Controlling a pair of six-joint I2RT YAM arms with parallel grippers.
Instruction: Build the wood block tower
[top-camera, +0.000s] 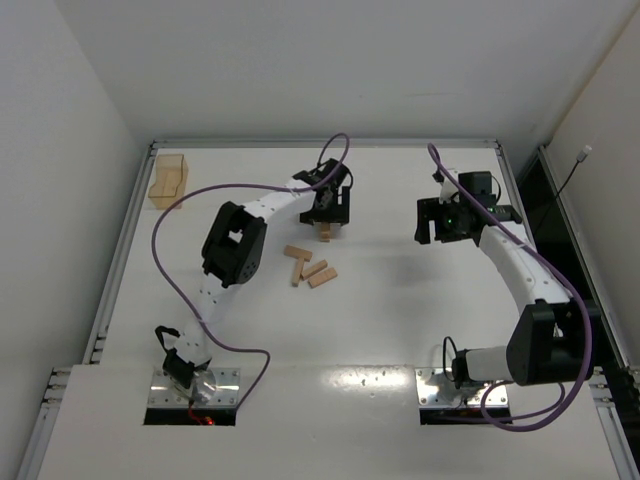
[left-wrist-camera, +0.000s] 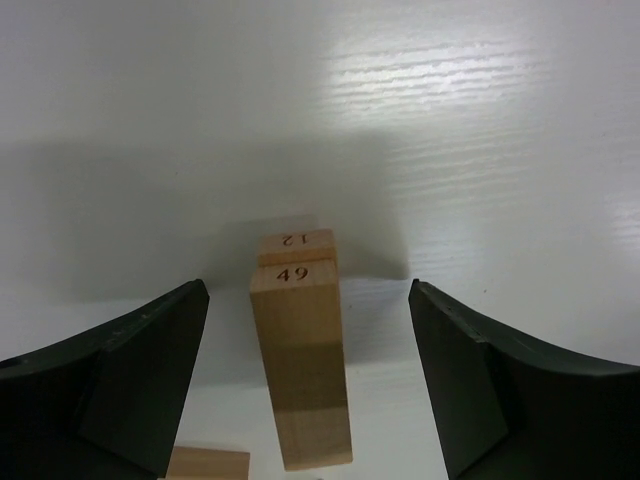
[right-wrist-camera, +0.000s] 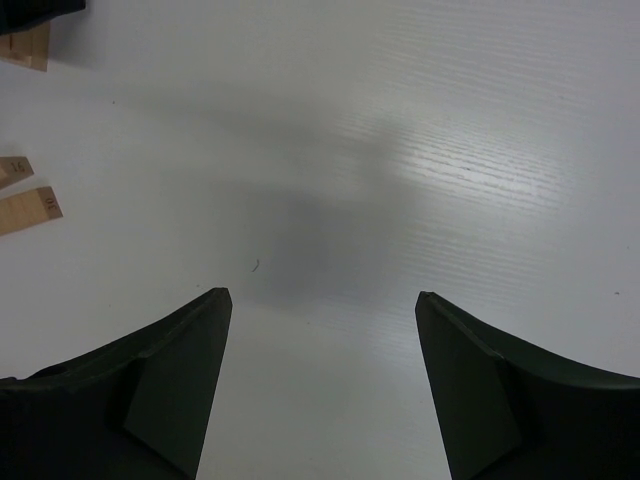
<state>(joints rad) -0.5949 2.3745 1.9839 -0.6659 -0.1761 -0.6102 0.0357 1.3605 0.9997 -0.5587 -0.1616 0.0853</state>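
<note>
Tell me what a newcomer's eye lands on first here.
The tower, its bars stamped 49 and 12, stands between the left arm's open jaws, with a gap on each side. Loose wood blocks lie scattered just nearer the arm bases. A clear amber box sits in the far left corner.

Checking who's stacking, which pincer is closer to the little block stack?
Left. The left pincer hangs open around the block stack, one finger on each side; the right pincer is open over the table, well off to the right.
</note>
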